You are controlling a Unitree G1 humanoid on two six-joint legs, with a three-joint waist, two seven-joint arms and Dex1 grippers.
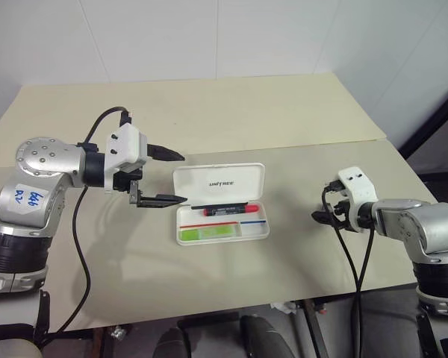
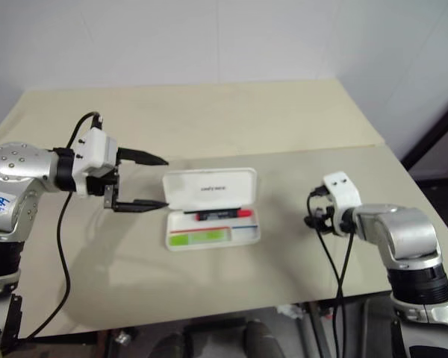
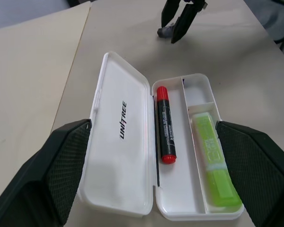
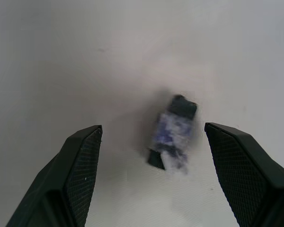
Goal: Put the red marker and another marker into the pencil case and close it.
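surface [image 1: 299, 246]: two pale tabletops butted together, seam running behind the case; the near one carries everything. Lots of bare room on all sides of the case, near edge well apart from it.
left gripper [image 1: 170, 177]: hovers just beside the case's left end, above the surface, jaws spread wide, nothing in them, pointing toward the case.
right gripper [image 1: 322, 217]: low over the surface, well apart from the case on its right; jaws parted, empty, aimed down at a small dark object with a bluish patch [image 4: 173, 132] lying on the surface. Can't tell what that is.
pencil case [image 3: 182, 215]: mid-surface, lid open and lying flat behind the tray, lettering facing up. Hard white plastic, looks light and stiff, probably slides if pushed at one end only.
red marker [image 3: 165, 124]: already in the tray's long back compartment, next to the hinge, lying along the case.
another marker [image 3: 214, 163]: the lime highlighter, in the front compartment, flat, along the case.
task state: both markers look stowed; judged remaining step is closing the lid.
handling: lid is thin and hinged, so best taken at its free far edge and swung forward over the tray; press near the front rim to latch. Smooth plastic, so jaws may slip; steadying the tray end with the other arm would help.
clearance: nothing stands in the lid's swing path; left jaws sit close to the tray end, watch for nudging it.
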